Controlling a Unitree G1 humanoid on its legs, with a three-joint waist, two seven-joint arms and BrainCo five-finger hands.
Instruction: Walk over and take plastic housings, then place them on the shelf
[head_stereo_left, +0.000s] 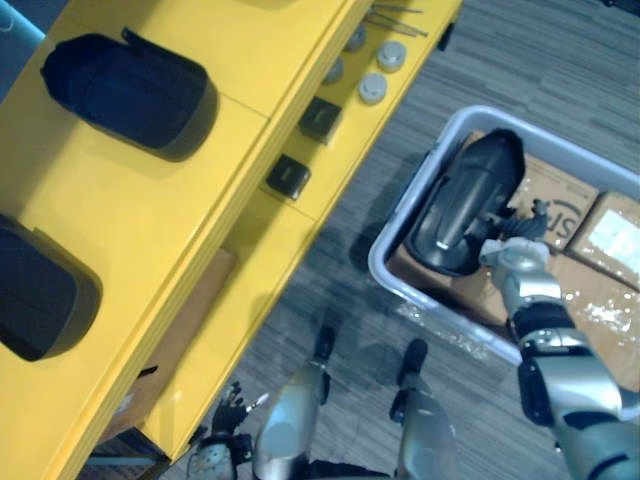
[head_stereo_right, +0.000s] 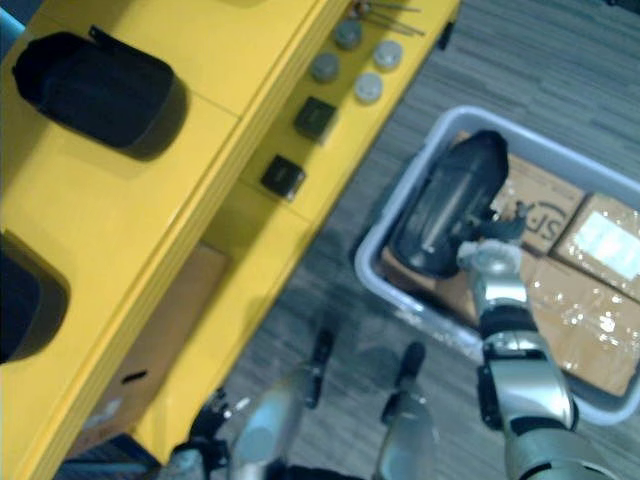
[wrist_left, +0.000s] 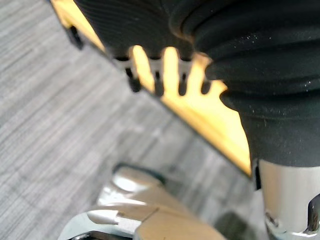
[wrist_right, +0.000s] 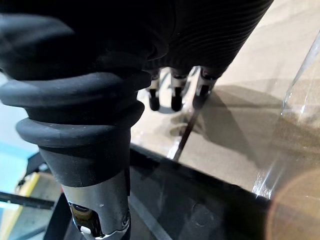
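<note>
Looking down in the left eye view, the right hand (head_stereo_left: 517, 238) hung over a grey bin (head_stereo_left: 392, 272) on the floor, just beside the near end of a black plastic housing (head_stereo_left: 462, 200). That housing lay tilted in the bin, next to cardboard boxes (head_stereo_left: 600, 290). Two more sat well apart on the top level of the yellow shelf (head_stereo_left: 150, 210): a far housing (head_stereo_left: 130, 90) and a near housing (head_stereo_left: 35, 300). A lower level carried small black boxes (head_stereo_left: 320, 118) and grey discs (head_stereo_left: 372, 88). The left hand (head_stereo_left: 228, 410) hung low beside the shelf, holding nothing.

From the right eye view, the right hand's fingers (head_stereo_right: 505, 222) were loosely spread at the housing's edge; whether they touched it could not be told.

Across the left wrist view, that hand's fingertips (wrist_left: 157, 85) pointed out relaxed and slightly apart, before the shelf's yellow edge and the grey carpet (wrist_left: 50, 125).

Along the right wrist view, straight fingers hung above cardboard, open and holding nothing, with the housing's dark surface close by.
</note>
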